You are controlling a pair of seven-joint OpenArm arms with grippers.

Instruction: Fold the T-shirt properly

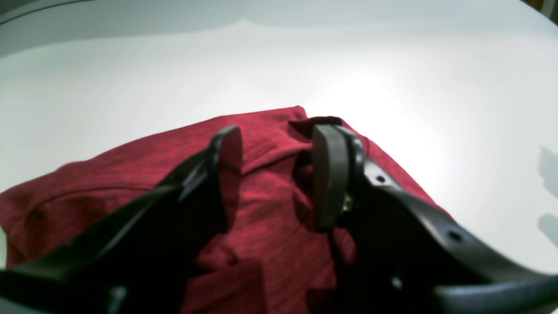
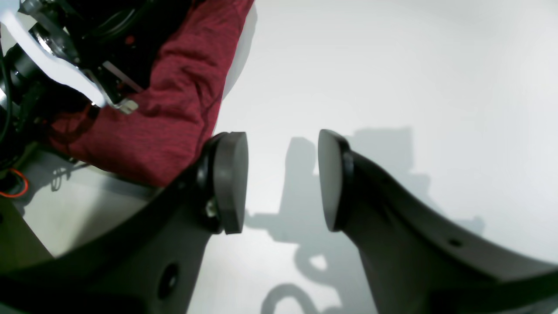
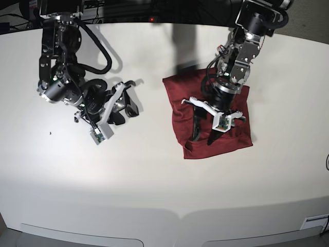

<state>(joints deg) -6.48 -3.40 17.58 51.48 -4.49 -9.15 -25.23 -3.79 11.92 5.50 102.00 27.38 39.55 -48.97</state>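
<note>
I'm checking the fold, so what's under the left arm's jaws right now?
The folded red shirt lies on the white table under the open left gripper. The arm covers part of the cloth.

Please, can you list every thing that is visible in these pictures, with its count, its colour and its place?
T-shirt: one, dark red, folded into a compact rectangle, lying on the table right of centre in the base view.
table: one, white, under everything.
left gripper: one, black, jaws open, just above the T-shirt, holding nothing.
right gripper: one, black, jaws open and empty, over bare table, apart from the T-shirt.
</note>
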